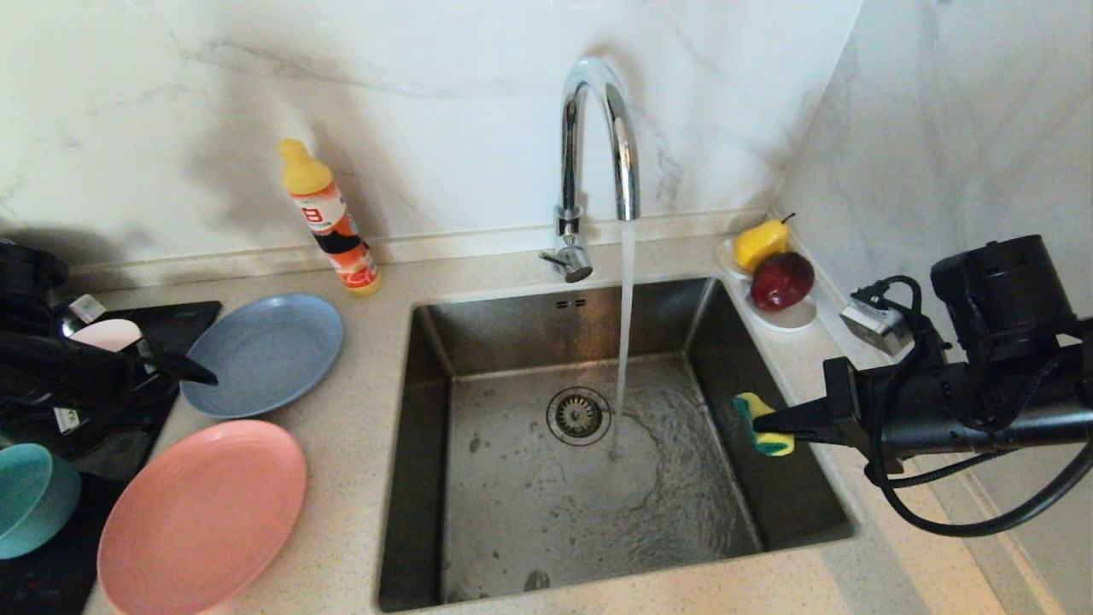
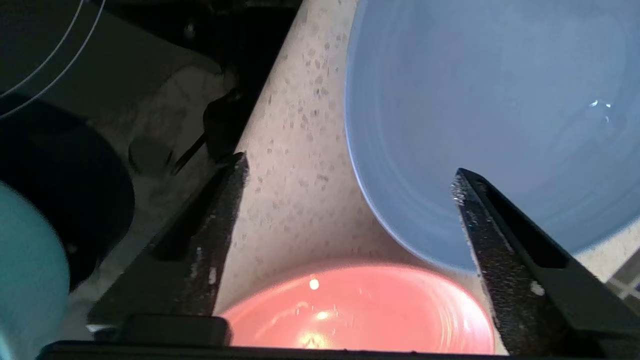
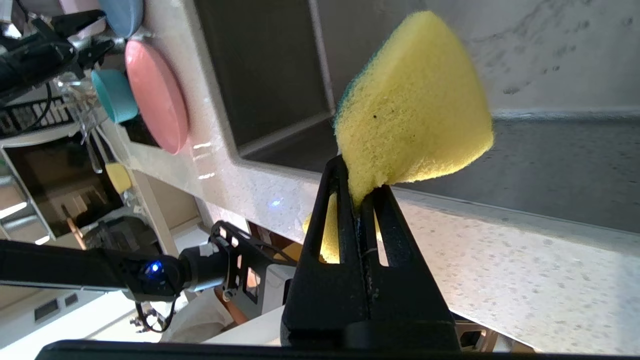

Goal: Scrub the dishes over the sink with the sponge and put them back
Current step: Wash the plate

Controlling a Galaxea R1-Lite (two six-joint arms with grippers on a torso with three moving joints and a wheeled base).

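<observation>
All four dishes sit on the left of the surface [image 1: 359,444], beside the sink [image 1: 589,444]: the blue-grey plate [image 1: 265,352], the salmon-pink plate [image 1: 202,517], the teal bowl [image 1: 30,497] and the pale pink bowl [image 1: 107,333], the last partly hidden behind the left arm. None is over the sink. The tap [image 1: 598,145] is running into the basin near the drain strainer [image 1: 579,416]. Whether any dish is already scrubbed cannot be read from these views; the blue-grey plate carries small glints that may be water drops. Judged from the layout, at least one pick-up, scrub and return cycle remains.

Left tool [image 2: 350,200]: fingers spread wide and empty. It hangs over the near edge of the blue-grey plate, with the salmon-pink plate's rim just below it in the wrist view. One finger lies over the bare surface, the other over the plate; contact cannot be confirmed.

Right tool [image 3: 357,200]: clamped fully on one corner of the sponge [image 1: 762,424]. The sponge is held over the right side of the sink, clear of the water stream, its yellow face toward the wrist camera.
</observation>
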